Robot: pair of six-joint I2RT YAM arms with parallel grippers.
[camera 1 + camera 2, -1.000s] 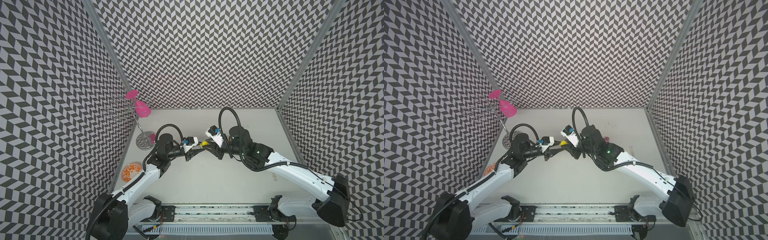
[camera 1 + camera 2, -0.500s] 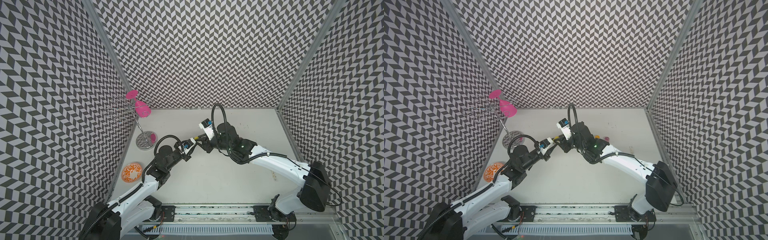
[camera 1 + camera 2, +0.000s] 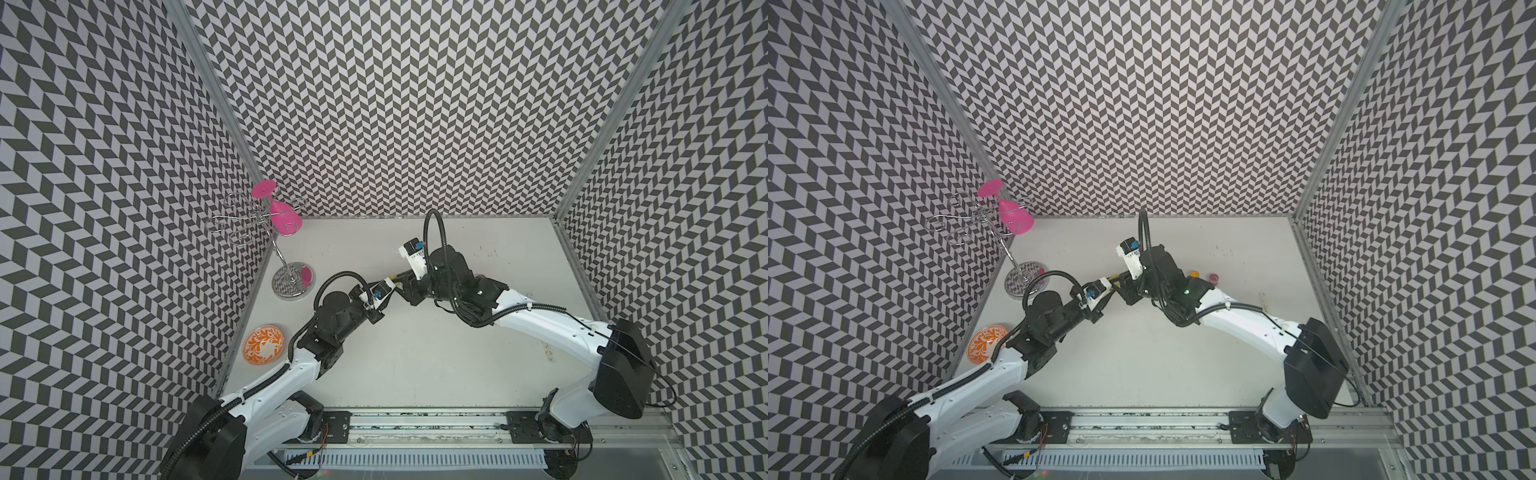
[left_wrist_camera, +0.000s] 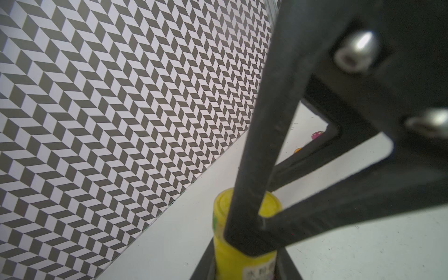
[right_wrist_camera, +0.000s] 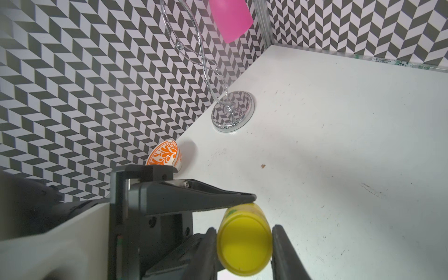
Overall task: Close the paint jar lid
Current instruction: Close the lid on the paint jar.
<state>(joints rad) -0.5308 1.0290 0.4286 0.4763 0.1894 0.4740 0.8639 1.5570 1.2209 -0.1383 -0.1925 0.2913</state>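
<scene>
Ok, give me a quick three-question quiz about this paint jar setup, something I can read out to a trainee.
1. True or false: the yellow plastic paint jar stands untouched on the white table.
2. What hangs from the chrome wire rack? A: a pink plastic goblet. B: a blue mug. C: a steel spoon.
3. Fill in: the orange-patterned round bowl lies nearer the ___ arm.

Key: 1 false; 2 A; 3 left.
</scene>
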